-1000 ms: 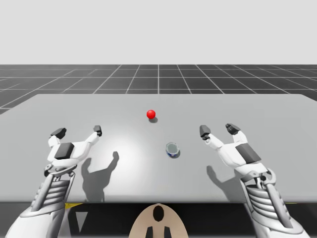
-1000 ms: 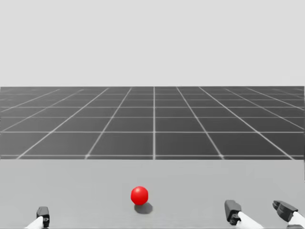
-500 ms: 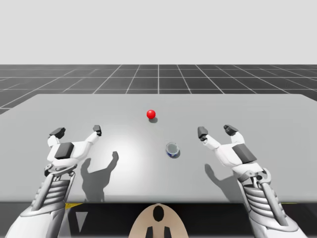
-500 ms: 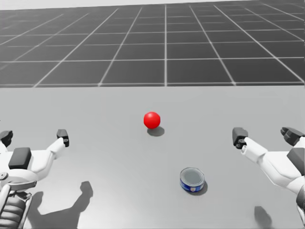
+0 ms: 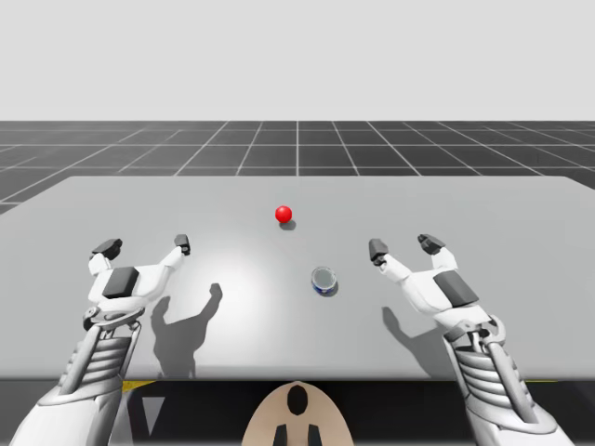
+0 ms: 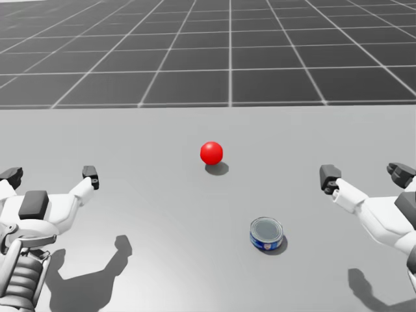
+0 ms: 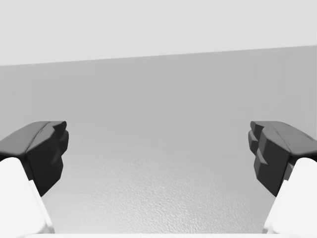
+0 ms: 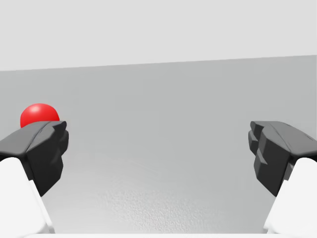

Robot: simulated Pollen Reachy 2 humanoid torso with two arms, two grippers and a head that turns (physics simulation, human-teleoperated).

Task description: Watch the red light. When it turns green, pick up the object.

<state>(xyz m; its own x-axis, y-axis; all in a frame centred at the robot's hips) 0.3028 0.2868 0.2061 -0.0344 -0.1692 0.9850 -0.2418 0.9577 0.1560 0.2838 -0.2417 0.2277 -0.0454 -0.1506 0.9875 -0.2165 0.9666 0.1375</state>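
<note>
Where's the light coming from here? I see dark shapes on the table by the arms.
High view: dark shadows of the left tool and right tool fall on the table, nearer the robot. Head view: the red ball and the can cast small shadows close beside them, so the light is probably high overhead.

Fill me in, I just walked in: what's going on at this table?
Nothing is being handled yet. The light is red, so I wait. My left hand and right hand hover open above the table, apart from the small blue can, which stands upright nearer my right hand.
</note>
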